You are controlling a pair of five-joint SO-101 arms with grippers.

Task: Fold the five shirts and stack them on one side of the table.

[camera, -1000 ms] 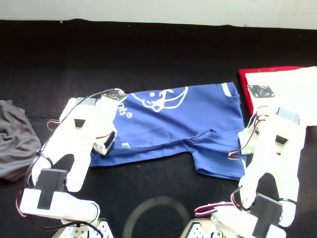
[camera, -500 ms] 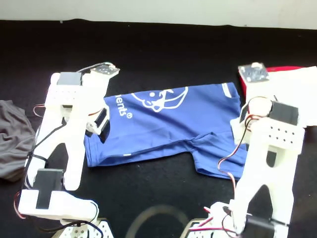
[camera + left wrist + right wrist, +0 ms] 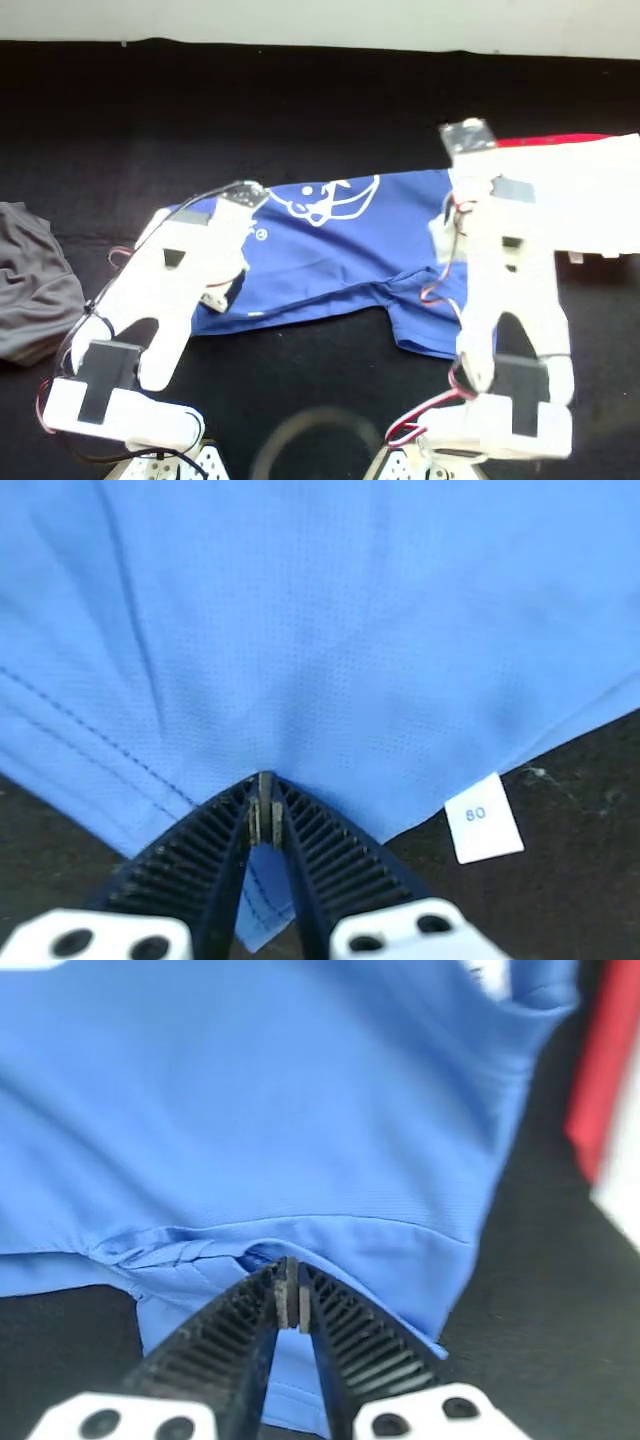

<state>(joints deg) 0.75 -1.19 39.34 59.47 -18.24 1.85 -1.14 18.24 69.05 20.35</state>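
Nearest me, the left arm rises from the 7 o'clock edge of the worktop and leans in low toward the middle. The right arm stands taller at 5 o'clock, bent over at the wrist. The left hand is closed right down, its tips together on the hem of the blue shirt, near a white tag. The right hand is shut just as tight but empty, above a puckered fold at the shirt's other end. The shirt itself lies spread across the centre of the worktop, rumpled along its near edge toward 5 o'clock.

The left grip looks thin to me, just the tips on cloth. If that arm lifts or pulls unevenly, the corner could slip free and the fold would land askew. The shirt under the right hand also seems to have bunched layers, so that crease may carry into the fold.

Farther off, a grey shirt sits heaped at 9 o'clock. At 2 o'clock a white shirt lies over a red shirt, just beside the blue one's far corner. A wide swing of the right arm could snag that pile.
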